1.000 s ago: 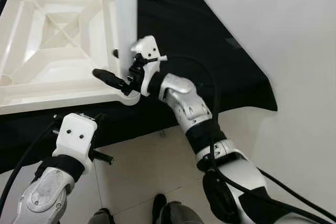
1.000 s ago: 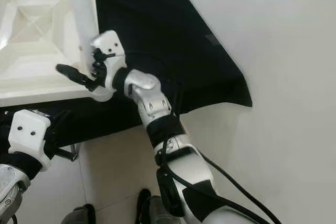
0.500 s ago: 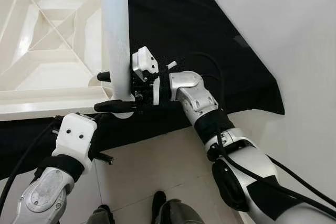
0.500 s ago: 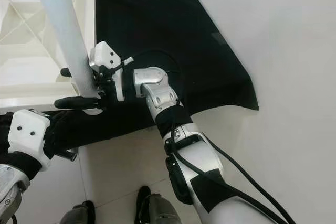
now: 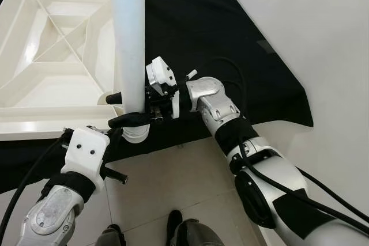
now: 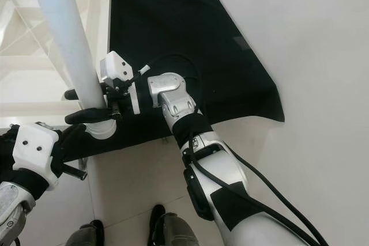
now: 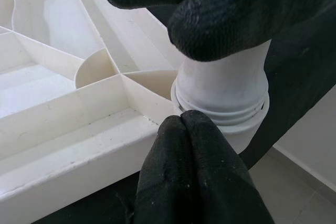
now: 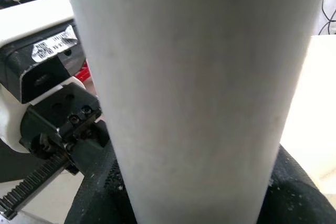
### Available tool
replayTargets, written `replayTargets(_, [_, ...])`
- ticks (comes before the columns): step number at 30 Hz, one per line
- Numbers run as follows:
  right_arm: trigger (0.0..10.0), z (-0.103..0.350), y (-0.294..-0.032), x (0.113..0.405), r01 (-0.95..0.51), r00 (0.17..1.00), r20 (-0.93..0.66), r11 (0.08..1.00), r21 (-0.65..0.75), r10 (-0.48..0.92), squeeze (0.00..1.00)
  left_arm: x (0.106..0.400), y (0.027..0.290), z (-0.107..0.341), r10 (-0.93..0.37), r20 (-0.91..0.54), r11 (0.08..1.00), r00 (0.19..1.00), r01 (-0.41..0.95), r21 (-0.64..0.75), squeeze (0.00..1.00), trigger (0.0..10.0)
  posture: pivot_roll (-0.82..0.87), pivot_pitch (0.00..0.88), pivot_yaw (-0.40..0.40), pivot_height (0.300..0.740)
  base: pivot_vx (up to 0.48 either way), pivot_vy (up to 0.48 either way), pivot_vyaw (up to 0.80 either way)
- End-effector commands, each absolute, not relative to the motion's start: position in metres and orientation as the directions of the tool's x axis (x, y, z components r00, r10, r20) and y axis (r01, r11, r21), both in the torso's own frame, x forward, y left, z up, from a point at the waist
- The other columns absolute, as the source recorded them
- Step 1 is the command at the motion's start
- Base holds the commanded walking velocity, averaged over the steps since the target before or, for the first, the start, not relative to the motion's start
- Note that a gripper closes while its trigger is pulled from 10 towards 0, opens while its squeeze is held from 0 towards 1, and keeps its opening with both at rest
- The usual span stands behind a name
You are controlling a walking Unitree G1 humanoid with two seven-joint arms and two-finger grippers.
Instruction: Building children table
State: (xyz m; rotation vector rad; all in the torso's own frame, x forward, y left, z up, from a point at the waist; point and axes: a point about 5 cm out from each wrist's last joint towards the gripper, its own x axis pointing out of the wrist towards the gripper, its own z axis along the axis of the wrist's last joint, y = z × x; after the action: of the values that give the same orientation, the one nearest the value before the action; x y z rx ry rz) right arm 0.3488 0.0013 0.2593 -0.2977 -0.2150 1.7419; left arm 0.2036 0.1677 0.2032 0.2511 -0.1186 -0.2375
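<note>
A white plastic tabletop (image 5: pixel 52 113) lies upside down on a black cloth (image 5: pixel 196 21). A white table leg (image 5: pixel 128 33) stands upright in the socket (image 7: pixel 226 103) at the tabletop's near right corner. My right gripper (image 5: pixel 124 109) is shut on the leg just above the socket, one black finger on each side. My left gripper (image 7: pixel 181 129) sits just below that corner, shut, its tips touching the tabletop's edge beside the socket collar. In the right wrist view the leg (image 8: pixel 194 87) is right up against the camera.
The black cloth ends just past the tabletop's near edge, with pale floor tiles (image 5: pixel 167 182) below it. A white wall (image 5: pixel 311 27) runs along the right. My own feet (image 5: pixel 179 229) stand at the lower edge.
My right gripper was already around the leg's base and has turned there. My left gripper has hardly moved. The camera shifted too.
</note>
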Motion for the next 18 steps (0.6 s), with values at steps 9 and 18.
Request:
replayTargets(9, [0.0,0.2,-0.022,0.363,-0.591,0.771,0.109,0.768,-0.246,0.628,0.0,0.197,0.166,0.199,-0.28,0.06,0.939,0.958,0.26,0.224,0.0,10.0,0.18,0.293,-0.152,0.74,0.0,0.0,0.0])
replayTargets(18, [0.0,0.221,0.004,0.378,-0.598,0.771,0.119,0.775,-0.204,0.626,0.0,0.2,0.164,0.201,-0.281,0.074,0.937,0.957,0.257,0.236,0.0,10.0,0.21,0.266,-0.178,0.74,0.0,0.0,0.0])
